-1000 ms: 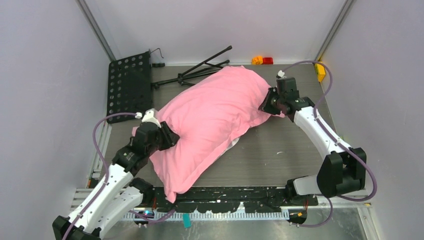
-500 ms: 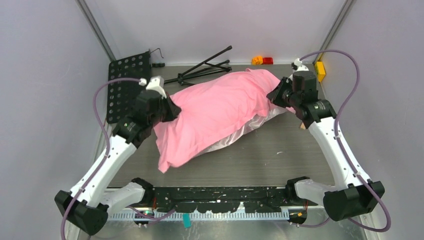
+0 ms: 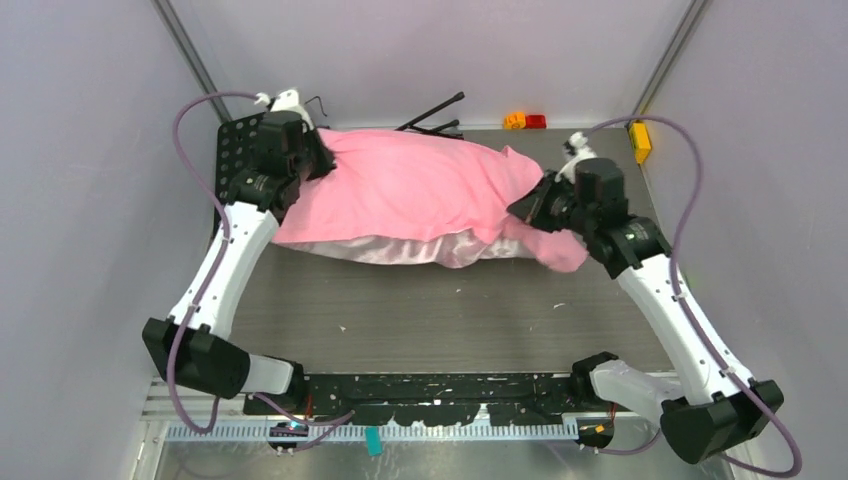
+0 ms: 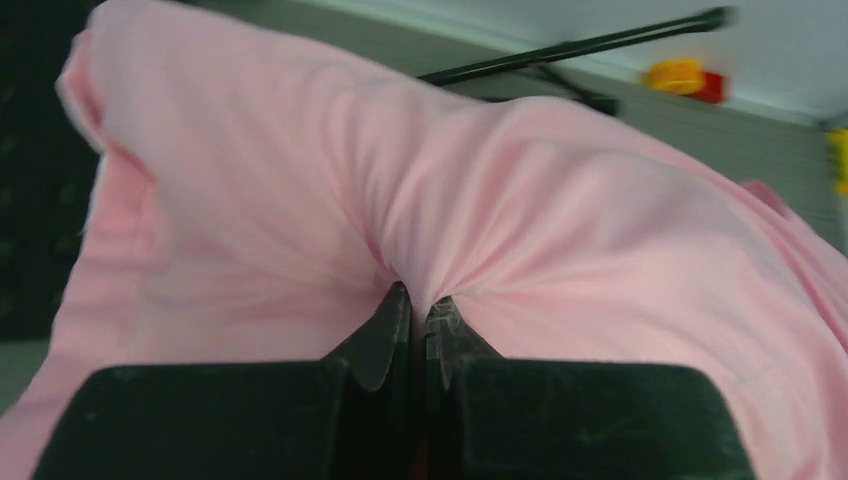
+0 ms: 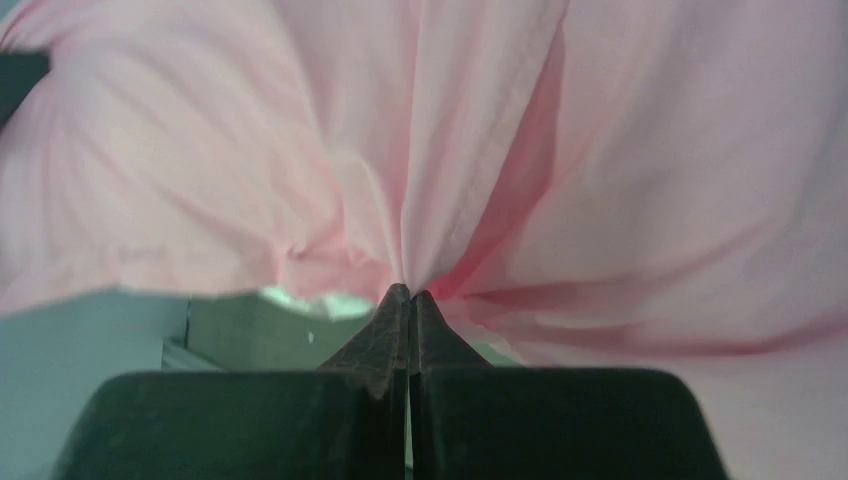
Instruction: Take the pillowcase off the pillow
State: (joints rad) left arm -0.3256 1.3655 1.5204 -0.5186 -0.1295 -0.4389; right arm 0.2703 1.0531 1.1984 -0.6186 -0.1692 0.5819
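fingers of my left gripper (image 4: 418,305) and right gripper (image 5: 408,295) clamp the pillowcase (image 3: 420,185) at ten and two o'clock; it still covers the pillow (image 3: 400,252), barely begun.

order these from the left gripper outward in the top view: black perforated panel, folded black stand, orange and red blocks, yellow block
From the left gripper, shut on the pillowcase:
1. black perforated panel, right beside it, far left.
2. folded black stand, behind the pillowcase.
3. orange and red blocks, by the back wall.
4. yellow block, far right corner.
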